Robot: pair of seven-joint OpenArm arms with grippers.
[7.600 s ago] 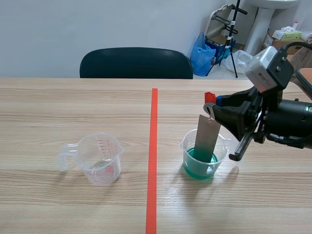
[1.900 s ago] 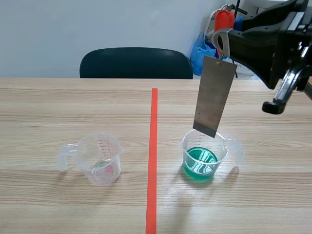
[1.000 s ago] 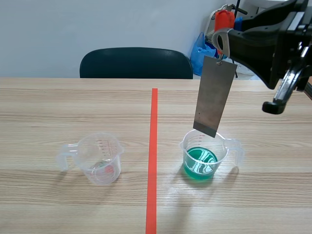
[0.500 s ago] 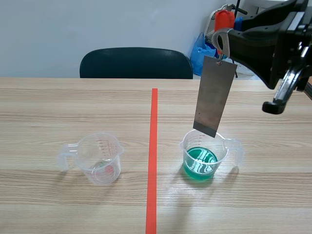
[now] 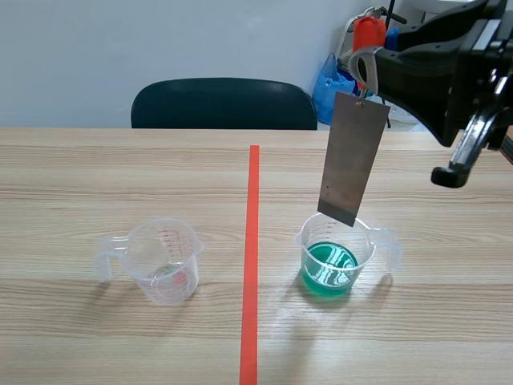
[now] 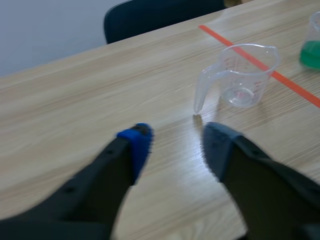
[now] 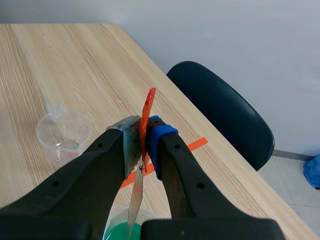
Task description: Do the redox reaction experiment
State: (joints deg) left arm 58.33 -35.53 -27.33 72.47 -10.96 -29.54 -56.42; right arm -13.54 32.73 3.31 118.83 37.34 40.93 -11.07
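Note:
A grey metal plate (image 5: 353, 160) hangs from a red clip (image 5: 369, 32). My right gripper (image 5: 373, 50) is shut on that clip, high above the table. The plate's lower edge hangs just above a clear beaker of green liquid (image 5: 337, 257). In the right wrist view the clip (image 7: 147, 112) is pinched in the gripper (image 7: 145, 137), with the plate (image 7: 134, 200) edge-on below. An empty clear measuring beaker (image 5: 160, 261) stands left of the tape line. My left gripper (image 6: 175, 145) is low over the table, mostly closed and holding nothing, a little short of the empty beaker (image 6: 242, 75).
An orange-red tape line (image 5: 251, 241) runs down the middle of the wooden table (image 5: 96, 168). A dark chair (image 5: 224, 103) stands behind the far edge. Bags and stands clutter the floor at the back right (image 5: 353, 80).
Since the oldest frame my right gripper has lifted the plate out of the green liquid and up. Over the last two seconds nothing in the scene view has moved.

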